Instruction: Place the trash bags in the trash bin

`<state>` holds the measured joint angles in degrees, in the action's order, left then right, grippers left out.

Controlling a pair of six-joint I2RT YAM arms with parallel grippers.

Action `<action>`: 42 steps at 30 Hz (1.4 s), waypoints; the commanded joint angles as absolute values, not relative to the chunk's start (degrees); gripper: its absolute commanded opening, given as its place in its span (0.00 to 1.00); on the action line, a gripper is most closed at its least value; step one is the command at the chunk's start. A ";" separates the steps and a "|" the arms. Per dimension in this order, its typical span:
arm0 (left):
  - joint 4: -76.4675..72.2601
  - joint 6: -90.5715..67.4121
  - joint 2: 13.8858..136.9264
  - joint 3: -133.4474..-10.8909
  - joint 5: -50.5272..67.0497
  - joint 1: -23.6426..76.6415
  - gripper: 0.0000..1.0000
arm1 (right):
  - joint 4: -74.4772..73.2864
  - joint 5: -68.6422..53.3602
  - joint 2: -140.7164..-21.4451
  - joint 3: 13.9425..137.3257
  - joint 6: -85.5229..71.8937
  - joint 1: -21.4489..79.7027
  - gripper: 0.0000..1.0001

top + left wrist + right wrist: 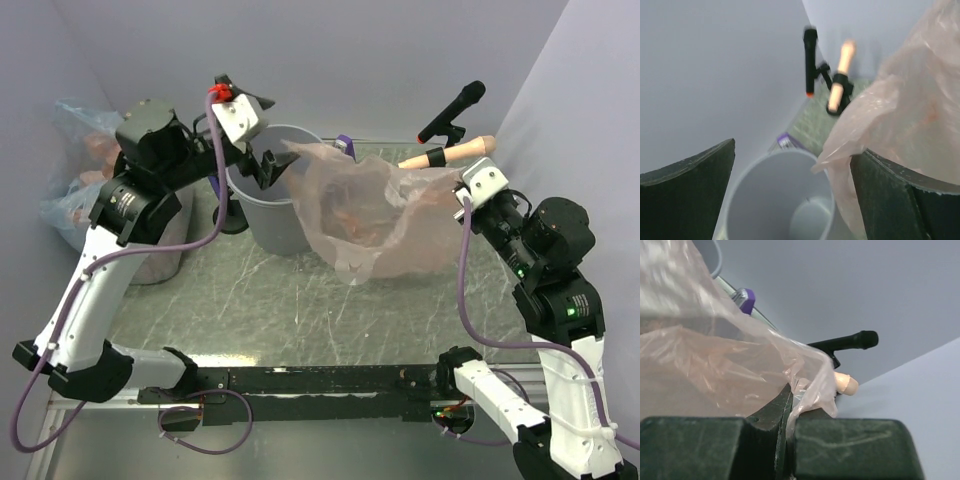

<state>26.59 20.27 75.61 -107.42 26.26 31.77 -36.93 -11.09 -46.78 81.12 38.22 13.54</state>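
Bin: round grey plastic trash bin (262, 215), upper centre of frame.
Bag: translucent pink plastic trash bag (370, 215), centre-right, one corner over the bin's rim.
Left fingers (687, 195): spread above bin mouth.
Right fingers (850, 450): pinching the bag's edge.

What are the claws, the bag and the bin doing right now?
left claw: open, above the mouth of the trash bin.
right claw: shut on the edge of the trash bag.
trash bag: held up and spread out, one corner over the bin's rim, not inside yet.
trash bin: upright, no lid, looks empty inside.
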 commanded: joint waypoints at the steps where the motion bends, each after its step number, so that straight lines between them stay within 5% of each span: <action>1: 33.66 19.16 77.43 -101.70 22.24 30.50 0.99 | -30.59 -7.74 -45.62 79.63 38.50 13.10 0.00; 13: 37.17 21.00 81.65 -111.87 44.64 28.65 0.99 | -28.21 -2.47 -48.16 79.72 37.71 12.57 0.00; 25: 40.97 31.04 83.40 -100.29 25.76 28.56 0.99 | -23.38 -0.18 -45.09 76.73 44.30 12.04 0.00; 29: 33.14 22.78 86.13 -98.53 19.42 28.57 0.92 | -26.27 -1.40 -45.61 79.62 42.72 11.87 0.00; 37: 39.10 25.22 91.31 -99.22 28.38 28.56 0.63 | -28.82 -2.02 -50.26 91.21 41.93 11.87 0.00; 42: 41.83 23.73 93.08 -100.98 31.46 28.48 0.56 | -28.39 -3.60 -53.96 97.46 39.91 11.87 0.00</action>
<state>39.46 25.58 92.05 -98.21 27.05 28.42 -29.63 -2.66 -51.48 92.88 42.24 12.21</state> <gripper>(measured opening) 0.565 0.004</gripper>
